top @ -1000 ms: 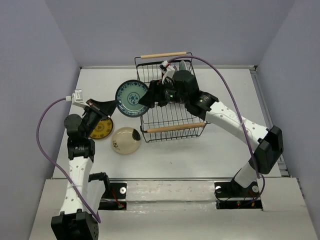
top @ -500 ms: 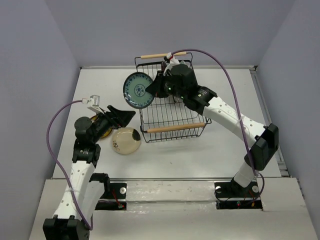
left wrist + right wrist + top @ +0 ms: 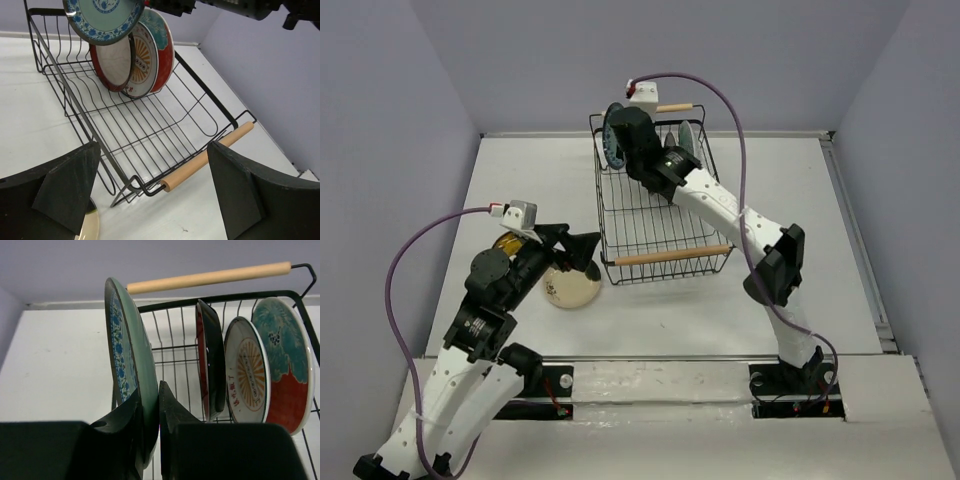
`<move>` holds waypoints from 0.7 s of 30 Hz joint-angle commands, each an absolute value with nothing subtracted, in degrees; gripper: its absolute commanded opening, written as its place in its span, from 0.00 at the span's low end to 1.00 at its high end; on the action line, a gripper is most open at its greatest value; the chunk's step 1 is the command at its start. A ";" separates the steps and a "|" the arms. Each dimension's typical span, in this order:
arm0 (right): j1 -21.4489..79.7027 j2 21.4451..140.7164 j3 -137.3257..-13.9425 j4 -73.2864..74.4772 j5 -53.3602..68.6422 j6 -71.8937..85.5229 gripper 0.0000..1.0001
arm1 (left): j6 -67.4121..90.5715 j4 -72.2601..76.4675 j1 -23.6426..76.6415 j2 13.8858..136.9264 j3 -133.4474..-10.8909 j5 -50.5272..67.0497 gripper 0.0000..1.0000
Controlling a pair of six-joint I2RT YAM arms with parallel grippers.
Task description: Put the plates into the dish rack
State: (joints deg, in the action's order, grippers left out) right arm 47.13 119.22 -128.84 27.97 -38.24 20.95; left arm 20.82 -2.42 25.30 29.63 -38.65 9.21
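My right gripper [image 3: 150, 396] pinched narrow on rim of teal-blue plate [image 3: 135, 355], held on edge above dish rack [image 3: 670, 256] at its 11 o'clock corner. Patterned face toward 9 o'clock, disc running 12 to 6.

At its 3 o'clock, standing in rack: dark-red-rimmed plate [image 3: 212, 360], sunburst plate [image 3: 247, 372], red floral plate [image 3: 282, 355].

My left gripper [image 3: 572, 247] spread wide, empty, over cream plate [image 3: 572, 288] at rack's 7 o'clock. Yellow-brown plate [image 3: 507, 243], I think, mostly hidden under left arm [image 3: 480, 310].

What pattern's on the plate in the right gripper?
Blue floral rim on the teal plate; best in left wrist view.
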 commanded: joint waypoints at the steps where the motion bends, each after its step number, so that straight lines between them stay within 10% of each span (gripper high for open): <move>1: 49.39 124.79 -137.62 29.88 -53.25 12.05 0.07 | 16.26 -2.99 26.90 28.48 -38.06 3.24 0.99; 21: 48.87 139.75 -140.63 21.27 -57.92 -1.76 0.07 | 16.35 -4.04 26.81 24.43 -37.27 3.43 0.99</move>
